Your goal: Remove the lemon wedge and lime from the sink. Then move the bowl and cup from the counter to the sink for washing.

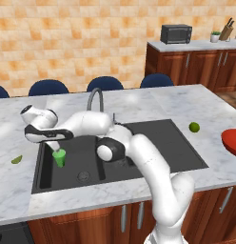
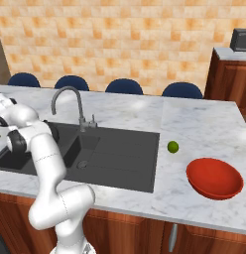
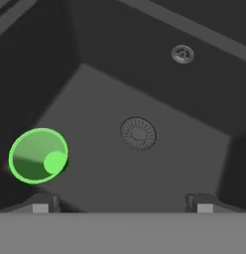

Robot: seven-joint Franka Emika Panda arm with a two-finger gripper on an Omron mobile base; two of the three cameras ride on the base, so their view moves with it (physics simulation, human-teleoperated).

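Inside sink (image 1: 153,143) left basin: cup (image 1: 59,157) upright; tool (image 1: 56,148) just above, released, grasping nothing.

A wall of orange and tan tiles (image 1: 67,43) is running across the back of the room, evenly lit. Dark blue chair backs (image 1: 105,83) are lining up along the far edge of the marble island, four of them showing in the right base view (image 2: 124,86). To the right, a second run of reddish-brown wood cabinets (image 1: 196,66) with slim metal handles is standing against the wall under a pale top. A black microwave (image 1: 176,34) is sitting on it, with a small potted plant (image 1: 215,36) and a knife block (image 1: 226,30) just beside each other further right. A strip of wood-toned floor (image 1: 231,97) is showing below those cabinets.
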